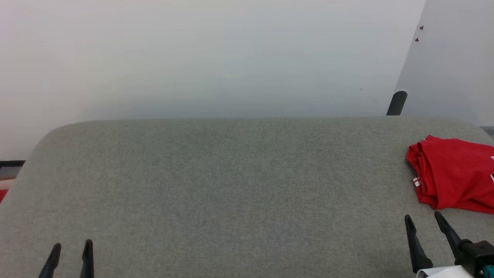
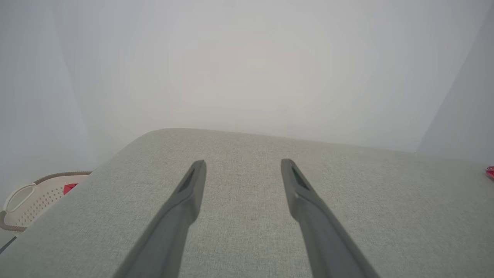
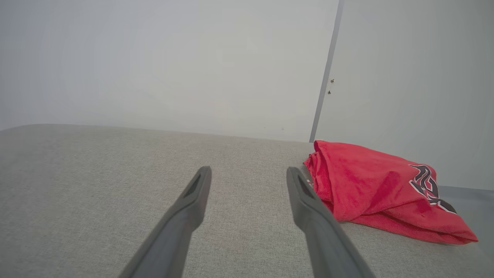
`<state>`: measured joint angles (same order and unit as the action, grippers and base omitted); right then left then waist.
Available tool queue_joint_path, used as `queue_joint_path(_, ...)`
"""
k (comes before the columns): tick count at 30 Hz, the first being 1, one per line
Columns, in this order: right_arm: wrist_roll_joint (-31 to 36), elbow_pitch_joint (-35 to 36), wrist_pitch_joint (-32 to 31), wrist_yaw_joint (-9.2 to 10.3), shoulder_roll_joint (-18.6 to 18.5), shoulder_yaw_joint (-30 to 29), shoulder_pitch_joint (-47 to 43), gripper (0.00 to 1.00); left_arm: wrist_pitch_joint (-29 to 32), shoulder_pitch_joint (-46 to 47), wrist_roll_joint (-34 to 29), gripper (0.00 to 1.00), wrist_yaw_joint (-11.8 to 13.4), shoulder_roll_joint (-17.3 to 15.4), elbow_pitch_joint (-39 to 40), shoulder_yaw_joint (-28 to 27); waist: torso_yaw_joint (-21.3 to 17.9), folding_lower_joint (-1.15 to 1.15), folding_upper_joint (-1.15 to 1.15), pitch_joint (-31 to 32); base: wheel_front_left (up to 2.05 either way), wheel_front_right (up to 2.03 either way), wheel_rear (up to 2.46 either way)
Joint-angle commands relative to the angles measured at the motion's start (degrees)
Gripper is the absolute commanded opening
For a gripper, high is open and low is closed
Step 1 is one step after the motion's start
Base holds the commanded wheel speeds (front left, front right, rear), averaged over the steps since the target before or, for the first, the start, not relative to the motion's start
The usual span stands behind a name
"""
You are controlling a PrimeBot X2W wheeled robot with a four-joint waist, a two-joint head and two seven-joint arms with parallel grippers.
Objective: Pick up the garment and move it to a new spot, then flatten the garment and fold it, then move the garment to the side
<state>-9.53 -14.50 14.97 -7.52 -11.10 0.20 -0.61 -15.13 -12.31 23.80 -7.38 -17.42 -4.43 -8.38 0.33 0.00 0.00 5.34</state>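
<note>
Nearest, two grippers hang low over the front of one grey fabric-covered surface (image 1: 231, 185). The left gripper (image 1: 73, 244) sits at the lower left, its two dark fingers spread apart with only bare fabric between them. The right gripper (image 1: 422, 215) sits at the lower right, its two fingers likewise spread and empty.

Just beyond the right gripper, at the surface's right edge, lies the one garment (image 1: 455, 173), a red shirt folded into a compact stack of layers. It is near that gripper's fingertips but apart from them. One bit of white-and-red trim (image 1: 417, 181) peeks out at its left fold, and one dark graphic (image 3: 426, 185) shows on its top in the right wrist view.

Off the surface's left end, lower down, stands one cream perforated basket (image 2: 34, 197) holding one scrap of red cloth (image 2: 70, 188).

Behind the surface rises one dark post (image 1: 397, 103), then the pale wall (image 1: 212, 58), with two small brown marks (image 1: 421, 27) on its right panel.
</note>
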Motion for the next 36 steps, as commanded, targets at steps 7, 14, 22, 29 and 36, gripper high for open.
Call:
queue_joint_path(7, 0.6, 1.0, 0.2, 0.06, 0.6, 0.5, -1.6, 1.00, 0.1, -0.9, 0.6, 1.00, -0.1, -0.7, -0.4, 0.7, -0.1, 0.00, 0.00, -0.2, 0.00, 0.00, 0.00)
queue_joint_path(14, 0.5, 1.5, 0.0, 0.00, 0.7, 0.6, -1.4, 0.00, 0.0, -0.9, 1.0, 0.00, 0.0, -1.2, -0.8, 1.4, -0.2, 0.00, 0.00, -0.4, 0.00, 0.00, 0.00)
queue_joint_path(22, -2.6, -1.6, -1.4, 0.00, 1.8, 0.1, -2.3, 0.00, 0.8, -0.6, 3.5, 0.00, 0.0, 2.1, -3.9, 2.4, -0.2, 0.00, 0.00, -0.5, 0.00, 0.00, 0.00)
queue_joint_path(29, -10.4, -1.3, -3.3, 0.00, 2.4, -0.6, -1.4, 0.00, 2.9, 1.3, 9.8, 0.00, 0.0, 3.3, -4.5, 2.3, -0.2, 0.00, 0.00, -0.8, 0.00, 0.00, 0.00)
queue_joint_path(36, -17.7, -1.0, -5.1, 0.01, 3.0, -1.1, -0.5, 0.00, 4.7, 3.1, 15.7, 0.00, 0.0, 4.4, -5.0, 2.3, -0.2, 0.00, 0.00, -1.1, 0.00, 0.00, 0.00)
